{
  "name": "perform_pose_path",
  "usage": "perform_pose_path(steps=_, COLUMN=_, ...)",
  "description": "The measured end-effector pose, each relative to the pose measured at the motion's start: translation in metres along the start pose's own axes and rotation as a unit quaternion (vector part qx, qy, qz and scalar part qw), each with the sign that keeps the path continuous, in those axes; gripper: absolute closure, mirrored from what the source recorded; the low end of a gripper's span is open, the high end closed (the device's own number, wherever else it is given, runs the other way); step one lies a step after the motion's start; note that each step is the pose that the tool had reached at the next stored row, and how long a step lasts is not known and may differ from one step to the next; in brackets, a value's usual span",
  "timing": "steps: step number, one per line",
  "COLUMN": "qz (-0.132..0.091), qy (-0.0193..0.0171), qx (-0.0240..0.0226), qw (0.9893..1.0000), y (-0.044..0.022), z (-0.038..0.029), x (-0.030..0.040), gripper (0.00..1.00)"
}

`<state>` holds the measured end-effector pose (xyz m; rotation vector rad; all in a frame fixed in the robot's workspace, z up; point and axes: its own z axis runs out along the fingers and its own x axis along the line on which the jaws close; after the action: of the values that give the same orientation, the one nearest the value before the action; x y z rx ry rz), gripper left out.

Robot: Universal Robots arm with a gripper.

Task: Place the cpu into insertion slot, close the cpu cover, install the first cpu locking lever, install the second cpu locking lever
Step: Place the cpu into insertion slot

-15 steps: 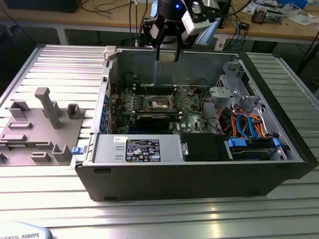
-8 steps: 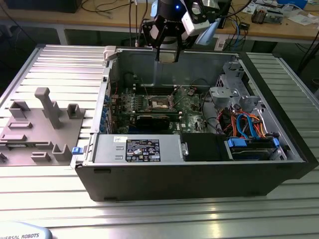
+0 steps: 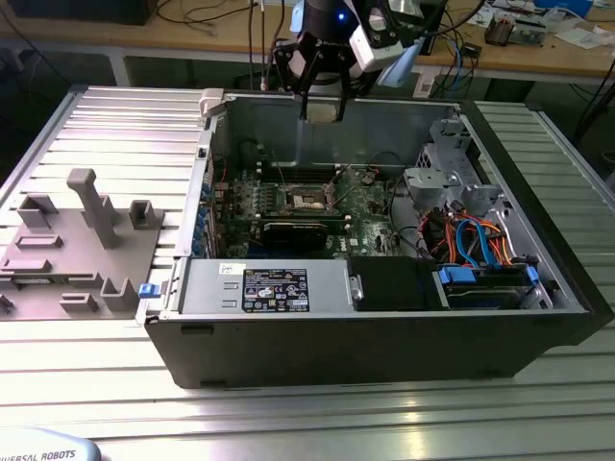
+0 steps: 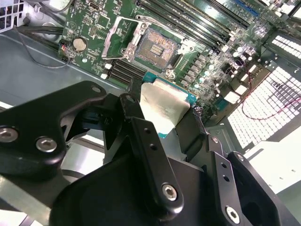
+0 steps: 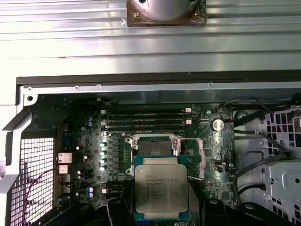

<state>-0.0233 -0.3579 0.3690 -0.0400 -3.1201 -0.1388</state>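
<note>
While the cpu [image 4: 160, 106] hangs clamped by its edges in the half-open gripper [image 4: 164, 113], silvery top showing in both wrist views, the insertion slot [image 4: 157, 47] on the green motherboard [image 4: 94, 23] lies bare and well apart from it, its contact field exposed. Beside the slot, on the side of the coin battery [image 4: 80, 44], the cpu cover [image 4: 116, 41] stands swung open. The locking levers are too fine to make out with certainty. Judged from this, none of the four steps is complete: the chip is not yet seated, the cover is not yet closed, and both levers remain to be installed. In the exterior view the gripper hovers at upper centre, above the rear wall of the open computer case [image 3: 384, 327], which rests on a ribbed metal table [image 3: 96, 115]. A grey parts fixture [image 3: 86, 250] sits at the exterior view's left.
</note>
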Motion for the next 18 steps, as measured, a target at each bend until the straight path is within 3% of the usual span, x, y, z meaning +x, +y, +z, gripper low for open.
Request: perform_pose_path(steps=18, qz=0.0, qy=0.0, qx=0.0002, qw=1.0, y=-0.0011, z=0.0106, x=0.0042, gripper=0.46)
